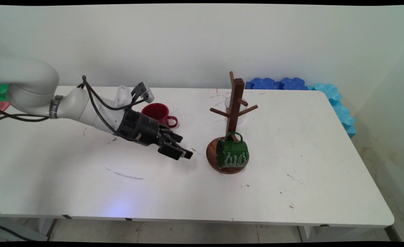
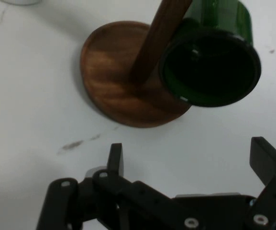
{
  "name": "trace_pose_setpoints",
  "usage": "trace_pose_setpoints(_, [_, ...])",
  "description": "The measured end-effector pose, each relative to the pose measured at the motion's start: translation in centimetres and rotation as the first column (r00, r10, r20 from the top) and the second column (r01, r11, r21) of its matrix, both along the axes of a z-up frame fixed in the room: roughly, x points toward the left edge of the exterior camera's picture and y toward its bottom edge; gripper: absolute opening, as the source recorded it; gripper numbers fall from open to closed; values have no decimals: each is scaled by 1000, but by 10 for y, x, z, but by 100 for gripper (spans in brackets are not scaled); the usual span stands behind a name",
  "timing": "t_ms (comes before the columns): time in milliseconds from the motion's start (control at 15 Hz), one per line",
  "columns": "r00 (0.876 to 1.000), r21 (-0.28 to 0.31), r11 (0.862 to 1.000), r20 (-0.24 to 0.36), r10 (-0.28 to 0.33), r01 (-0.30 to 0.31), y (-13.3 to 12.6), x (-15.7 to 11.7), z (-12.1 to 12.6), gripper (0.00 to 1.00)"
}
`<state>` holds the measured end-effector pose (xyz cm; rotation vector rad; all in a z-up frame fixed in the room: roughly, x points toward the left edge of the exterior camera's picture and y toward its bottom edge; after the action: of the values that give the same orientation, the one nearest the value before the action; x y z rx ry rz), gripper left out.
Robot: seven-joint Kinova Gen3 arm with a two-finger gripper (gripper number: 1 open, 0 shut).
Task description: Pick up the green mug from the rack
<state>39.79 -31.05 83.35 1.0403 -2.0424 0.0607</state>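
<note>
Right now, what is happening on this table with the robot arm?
The gripper hovers low over the white table, open and holding nothing, pointing at the wooden mug tree. A green mug hangs by its handle on a low peg, its mouth turned toward the gripper, just above the tree's round base. Behind the arm a red mug stands on the table, and a clear glass stands behind the tree.

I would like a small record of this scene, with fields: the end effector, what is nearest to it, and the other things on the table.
end effector: open, empty, low over the white table
nearest thing: green mug, hanging by its handle on a low peg of the wooden mug tree, mouth toward the end effector
contact: none
behind arm: red mug, upright
behind tree: clear glass
far right edge: blue foam pieces
</note>
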Motion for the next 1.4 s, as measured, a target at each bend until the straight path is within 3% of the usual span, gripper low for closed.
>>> trace_pose_setpoints(467, [995, 5, 1000, -91, 31, -30, -3, -12, -11, 100])
trace_pose_setpoints(1400, [982, 16, 999, -181, 51, -49, -12, -41, -28, 100])
